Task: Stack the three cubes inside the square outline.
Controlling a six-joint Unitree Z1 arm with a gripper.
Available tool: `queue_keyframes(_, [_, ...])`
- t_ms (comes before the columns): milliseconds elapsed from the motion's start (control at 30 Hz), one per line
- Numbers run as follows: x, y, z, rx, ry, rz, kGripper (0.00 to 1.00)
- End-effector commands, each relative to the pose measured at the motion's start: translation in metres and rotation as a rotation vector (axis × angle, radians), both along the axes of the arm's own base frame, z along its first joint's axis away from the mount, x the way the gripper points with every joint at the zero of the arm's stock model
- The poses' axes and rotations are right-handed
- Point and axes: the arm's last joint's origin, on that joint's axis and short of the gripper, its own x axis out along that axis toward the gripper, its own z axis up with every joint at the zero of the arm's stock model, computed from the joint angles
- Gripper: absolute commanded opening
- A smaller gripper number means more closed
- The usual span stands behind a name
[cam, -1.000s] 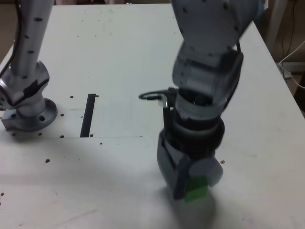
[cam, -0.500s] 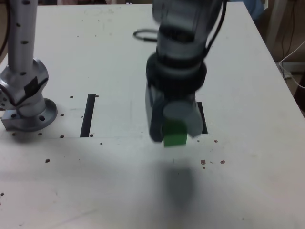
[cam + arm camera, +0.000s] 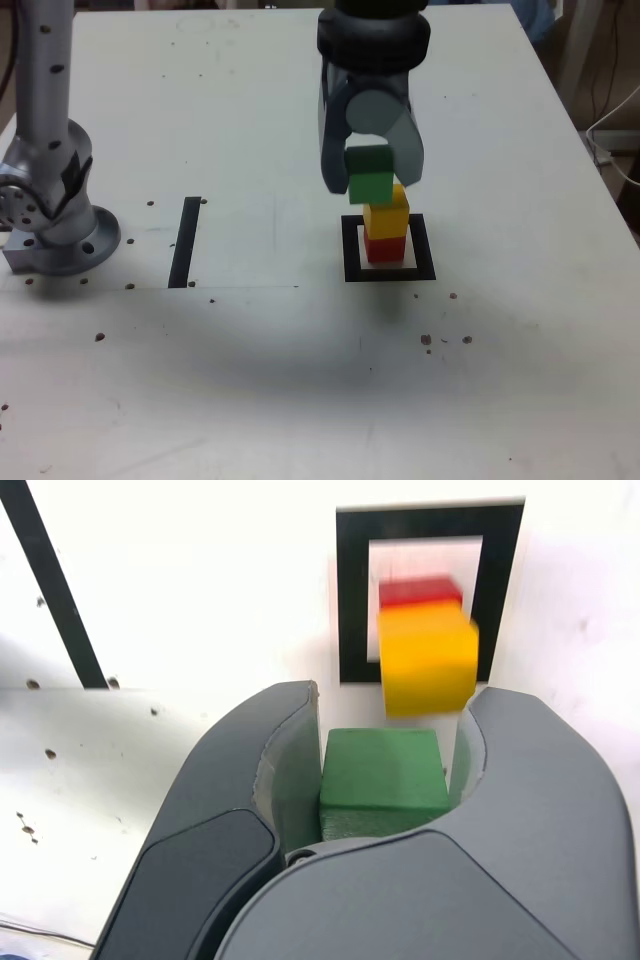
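Wrist view is showing the green cube (image 3: pixel 383 780) pinched between the gripper (image 3: pixel 385 770) jaws, with the yellow cube (image 3: pixel 428 665) sitting on the red cube (image 3: pixel 418 590) inside the square outline (image 3: pixel 352 600) toward one o'clock. The exterior view is revealing the green cube hanging just above the surface-bound stack, offset toward ten o'clock

- A white table (image 3: pixel 200 380), speckled with small dark holes, fills the exterior view.
- Beyond its right edge: white cables (image 3: pixel 612 125), dim floor.
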Motion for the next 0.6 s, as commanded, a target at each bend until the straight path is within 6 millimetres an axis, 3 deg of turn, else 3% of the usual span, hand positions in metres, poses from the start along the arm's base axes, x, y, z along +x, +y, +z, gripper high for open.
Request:
queue_keyframes(0, [0.003, 0.006, 0.000, 0.004, -0.001, 0.005, 0.30])
queue_keyframes(567, [0.016, 0.013, -0.018, 0.013, 0.030, 0.021, 0.31])
